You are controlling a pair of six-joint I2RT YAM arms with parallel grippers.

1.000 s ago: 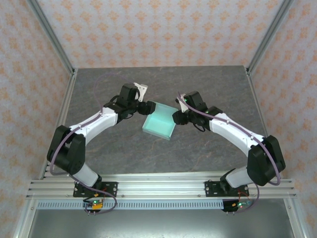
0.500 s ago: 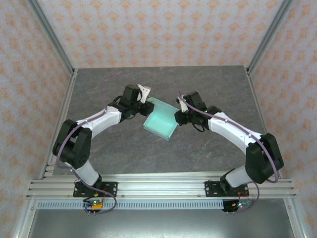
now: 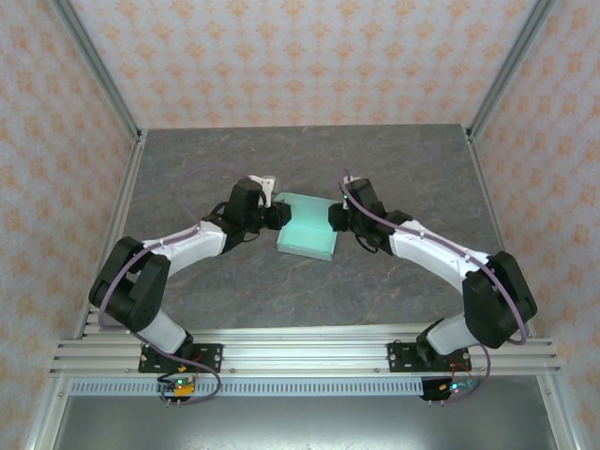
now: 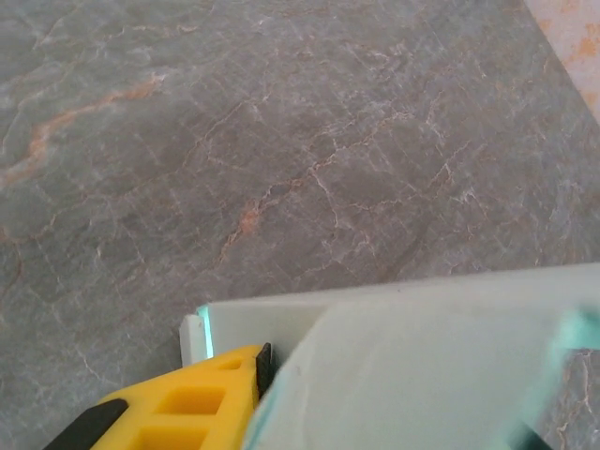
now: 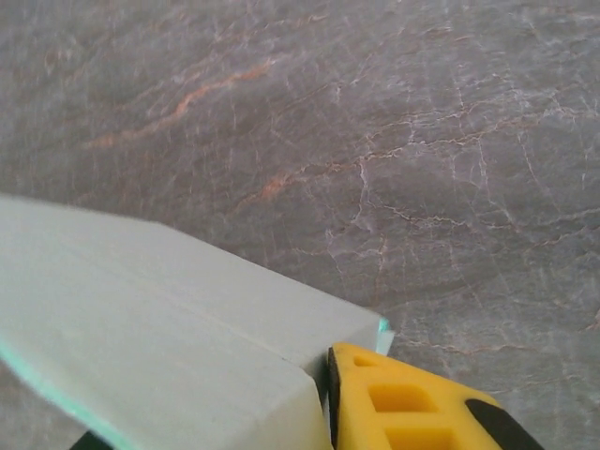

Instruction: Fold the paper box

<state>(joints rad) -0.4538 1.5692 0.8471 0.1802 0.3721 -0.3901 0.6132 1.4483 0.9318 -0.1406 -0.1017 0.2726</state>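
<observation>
As the top view shows, the paper box (image 3: 307, 230) is at mid table (image 3: 234, 169), with the left gripper (image 3: 274, 216) and right gripper (image 3: 335, 220) clamped on opposite ends. In the left wrist view, a yellow finger (image 4: 202, 398) presses card that looks thin, light and easily creased. The right wrist view shows the right finger (image 5: 403, 403) doing likewise, so gentle holds at the edges seem best.

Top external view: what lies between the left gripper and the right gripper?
The paper box lies there, left gripper at one end, right gripper at the other, in the top external view.
</observation>
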